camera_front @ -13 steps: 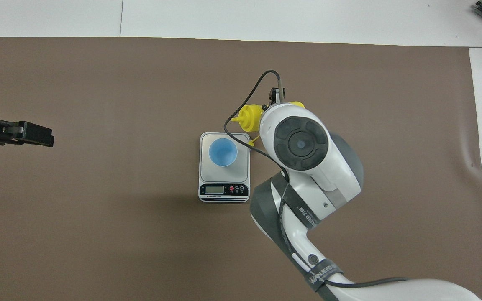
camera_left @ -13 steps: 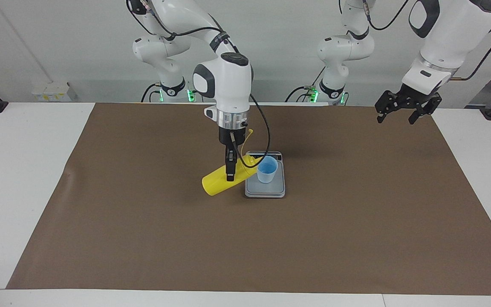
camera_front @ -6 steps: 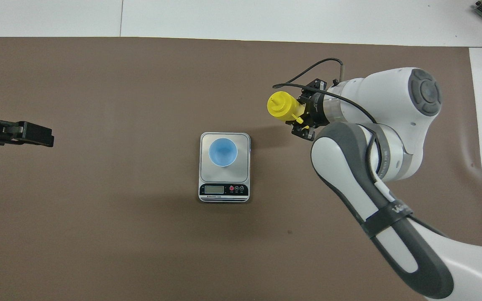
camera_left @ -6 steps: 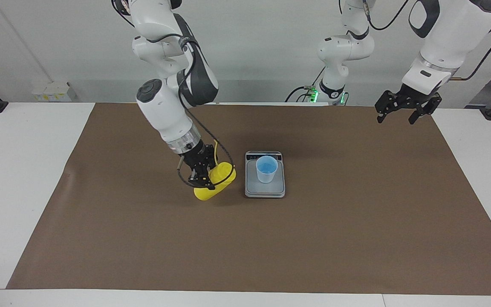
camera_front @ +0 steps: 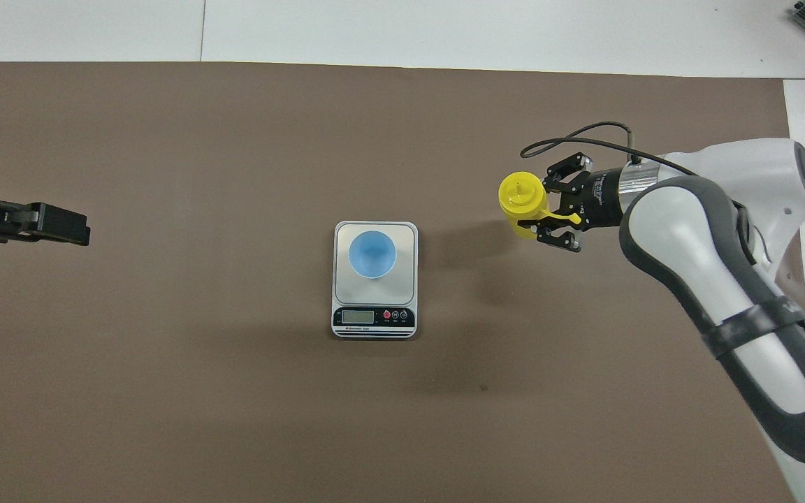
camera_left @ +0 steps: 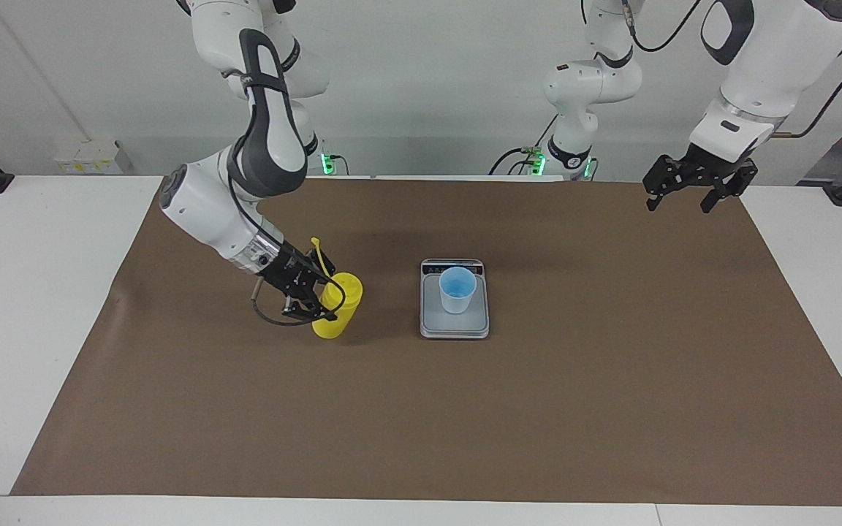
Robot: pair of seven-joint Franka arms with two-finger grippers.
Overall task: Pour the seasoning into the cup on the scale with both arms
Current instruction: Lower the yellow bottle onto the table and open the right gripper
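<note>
Toward the right arm's end of the mat, the right gripper (camera_left: 319,299) clamps the bottle (camera_left: 338,305), nearly upright and well apart from the cup (camera_left: 457,289) on the scale (camera_left: 454,324). Releasing while tilted could topple it. The left gripper (camera_left: 691,191) waits, jaws wide.

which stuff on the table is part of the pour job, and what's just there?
Job:
- bottle, slightly tilted above the mat, toward the right arm's end, held by the right gripper
- cup, on the scale
- scale
- left gripper, open, waiting over the mat's edge

Just there:
- brown mat
- white table
</note>
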